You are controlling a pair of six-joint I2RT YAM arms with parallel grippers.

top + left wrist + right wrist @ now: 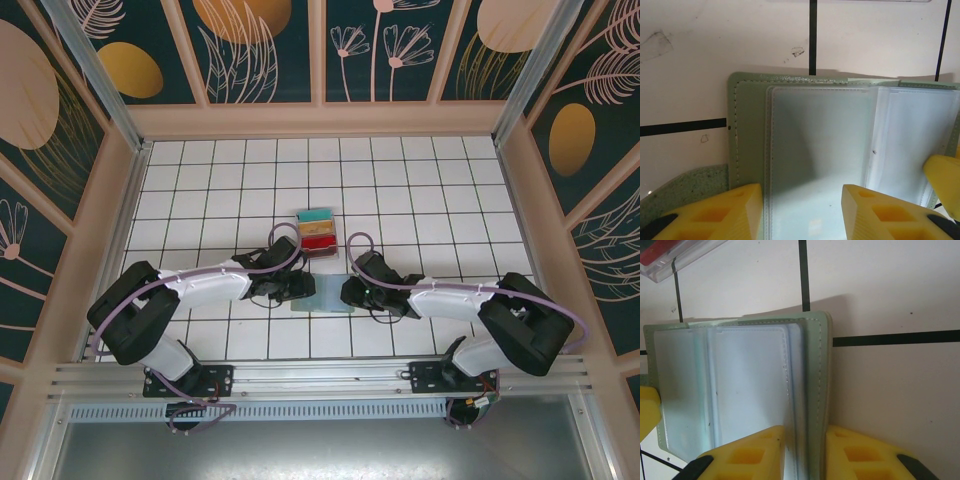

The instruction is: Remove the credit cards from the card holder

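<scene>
The grey-green card holder [325, 297] lies open on the tiles between my two grippers. Its clear sleeves [820, 150] look empty. My left gripper [802, 187] stands open over the left half, one yellow finger on each side of a sleeve. My right gripper [806, 427] is shut on the card holder's right cover edge [815, 385], pinching the cover and sleeve edges together. The credit cards [318, 232], teal, tan and red, lie in a stack just beyond the card holder. The red one [657, 252] shows at the top left of the right wrist view.
A clear tray [685, 262] holds the stacked cards, one tile behind the card holder. Wooden walls [120, 220] close in the tiled table on three sides. Open tiles stretch to the back and to both sides.
</scene>
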